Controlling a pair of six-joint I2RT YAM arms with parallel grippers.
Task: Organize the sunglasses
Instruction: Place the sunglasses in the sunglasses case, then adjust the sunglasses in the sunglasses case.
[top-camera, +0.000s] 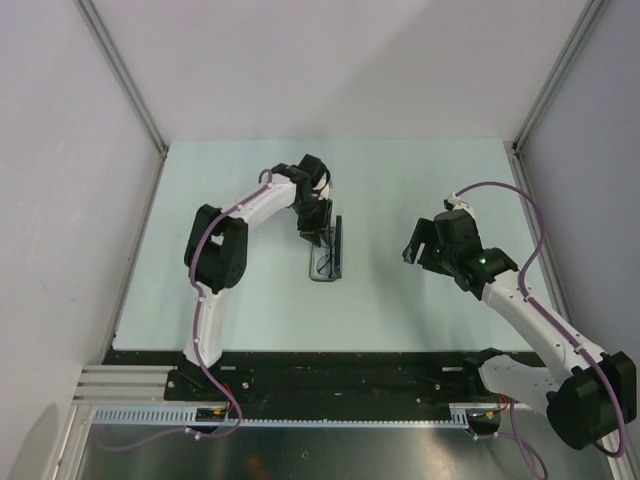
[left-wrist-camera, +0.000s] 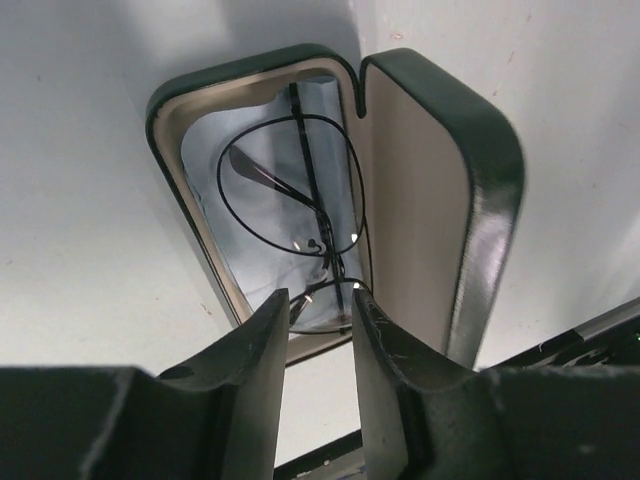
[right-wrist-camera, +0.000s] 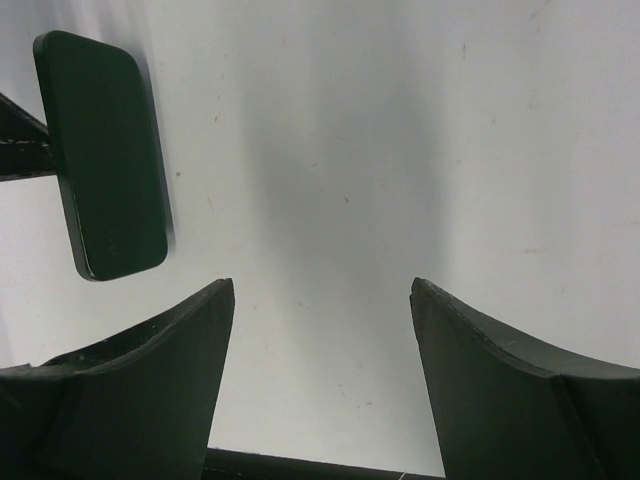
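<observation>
Right gripper (right-wrist-camera: 322, 285) is hanging over the table (right-wrist-camera: 420, 140), fingers spread wide, gripping nothing. Left gripper (left-wrist-camera: 318, 295) is hovering at the far end of the open dark green case (left-wrist-camera: 425, 190), fingers parted narrowly, pinching nothing. Sunglasses (left-wrist-camera: 292, 185) are lying inside the case's tray on pale blue cloth (left-wrist-camera: 208, 165), just beyond the left fingertips. Lid is standing open on the right.

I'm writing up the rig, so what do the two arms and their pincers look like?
The left arm and right arm have white shells with black joint housings, and a purple cable runs along each. A small green light glows by the right wrist. The left pincer and right pincer have dark, broad fingers tapering to the tips.
</observation>
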